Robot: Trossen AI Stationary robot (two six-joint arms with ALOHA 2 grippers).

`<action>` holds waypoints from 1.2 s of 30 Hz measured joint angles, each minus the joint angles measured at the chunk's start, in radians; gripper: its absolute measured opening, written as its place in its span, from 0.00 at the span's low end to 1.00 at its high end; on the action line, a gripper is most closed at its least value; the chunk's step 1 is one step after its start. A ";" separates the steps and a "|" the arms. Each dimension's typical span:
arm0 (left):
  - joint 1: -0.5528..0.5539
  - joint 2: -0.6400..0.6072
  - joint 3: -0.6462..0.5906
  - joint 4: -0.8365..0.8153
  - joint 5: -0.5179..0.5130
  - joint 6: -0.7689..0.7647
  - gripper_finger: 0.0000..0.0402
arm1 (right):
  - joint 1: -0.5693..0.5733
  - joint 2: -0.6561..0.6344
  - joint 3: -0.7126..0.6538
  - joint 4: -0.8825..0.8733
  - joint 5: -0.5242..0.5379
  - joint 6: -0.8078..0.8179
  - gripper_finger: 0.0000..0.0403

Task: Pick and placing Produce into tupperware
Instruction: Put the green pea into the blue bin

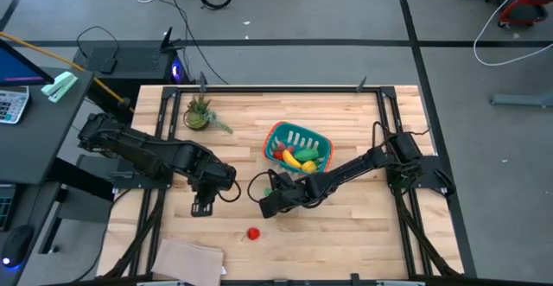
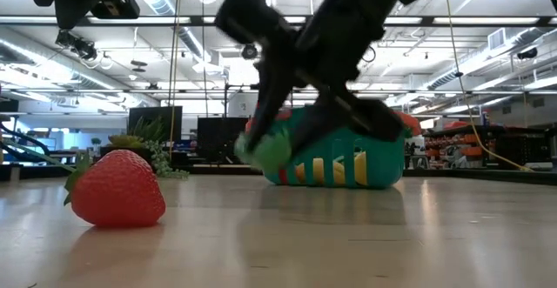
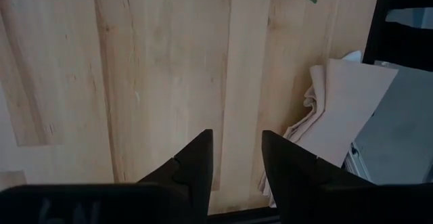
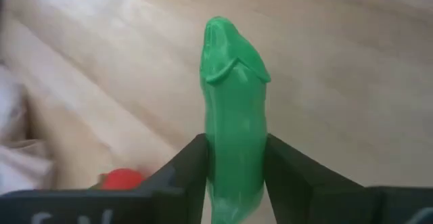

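The right gripper (image 4: 233, 176) has its fingers clamped on a green pod (image 4: 233, 109), whose long axis runs straight out past the fingertips, so the pod leads the gripper wherever it points. In the high view this gripper (image 1: 275, 201) hangs low over the table just off the teal basket (image 1: 278, 132), at about seven o'clock from it. The basket, already holding a yellow banana (image 1: 300, 157) and red pieces, thus lies toward one o'clock from the held pod — the direction, I judge, the carry must take, with a lift to clear the orange-red rim.

A strawberry (image 1: 253, 232) lies loose on the wood at about six o'clock from the basket, nearer the table's front edge; the right gripper looks somewhat nearer to it.

The left gripper (image 3: 233, 156) waits with fingers slightly parted and nothing between them, over bare boards near the tan cloth (image 3: 338, 109).
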 joint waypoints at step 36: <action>0.001 0.000 0.000 0.060 -0.005 -0.060 0.38 | -0.336 -0.154 0.002 -0.424 0.056 -0.699 0.38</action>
